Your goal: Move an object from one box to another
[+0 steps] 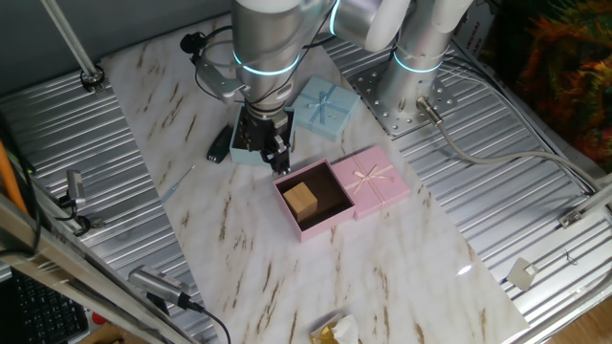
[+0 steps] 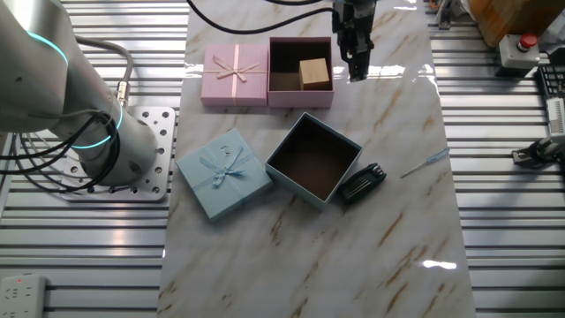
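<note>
Marble surface [image 2: 388, 238]: we approach cube [image 2: 313, 72] in pink box [image 2: 300, 97]; jaws' state unclear; next, descend over cube.

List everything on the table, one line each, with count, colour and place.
Wooden cube: one, tan, inside the pink box.
Pink box: one, pink with dark interior, beside its lid.
Pink lid: one, pink with cream bow, touching the pink box.
Blue box: one, light blue with dark interior, holding nothing, mid-table.
Blue lid: one, light blue with bow, next to the blue box.
Black item: one, flat, against the blue box.
Marble mat: one, white, veined.
Gripper: one, black, beside the pink box.
</note>
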{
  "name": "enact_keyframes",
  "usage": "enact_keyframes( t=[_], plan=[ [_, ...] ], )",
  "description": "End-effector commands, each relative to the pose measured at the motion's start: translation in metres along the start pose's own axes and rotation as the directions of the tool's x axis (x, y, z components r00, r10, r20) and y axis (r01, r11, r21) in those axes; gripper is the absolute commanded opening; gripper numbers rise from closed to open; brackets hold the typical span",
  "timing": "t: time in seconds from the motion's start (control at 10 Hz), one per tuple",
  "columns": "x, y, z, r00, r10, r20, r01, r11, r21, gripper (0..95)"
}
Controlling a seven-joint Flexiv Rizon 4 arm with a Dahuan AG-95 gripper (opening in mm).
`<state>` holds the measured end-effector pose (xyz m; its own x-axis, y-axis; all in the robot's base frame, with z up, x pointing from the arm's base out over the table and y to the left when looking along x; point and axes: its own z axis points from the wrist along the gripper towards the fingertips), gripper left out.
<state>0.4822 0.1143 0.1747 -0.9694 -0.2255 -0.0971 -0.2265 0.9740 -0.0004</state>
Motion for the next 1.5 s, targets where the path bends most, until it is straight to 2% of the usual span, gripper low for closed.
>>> enact_keyframes(
  t=[0.1, 0.3, 0.4, 0.9, 1.0, 1.5],
  plan=[
    [0.000, 0.000, 0.000, 1.000, 0.000, 0.000, 0.000, 1.000, 0.000, 76.0],
    [0.000, 0.000, 0.000, 1.000, 0.000, 0.000, 0.000, 1.000, 0.000, 76.0],
    [0.000, 0.000, 0.000, 0.986, 0.169, -0.008, -0.169, 0.986, -0.009, 57.0],
    [0.000, 0.001, -0.003, 0.984, 0.179, -0.004, -0.179, 0.984, -0.012, 57.0],
    [0.001, 0.002, -0.003, 0.983, 0.181, 0.001, -0.181, 0.983, -0.011, 76.0],
    [0.013, 0.047, 0.003, 0.972, 0.234, 0.015, -0.234, 0.972, -0.012, 76.0]
  ],
)
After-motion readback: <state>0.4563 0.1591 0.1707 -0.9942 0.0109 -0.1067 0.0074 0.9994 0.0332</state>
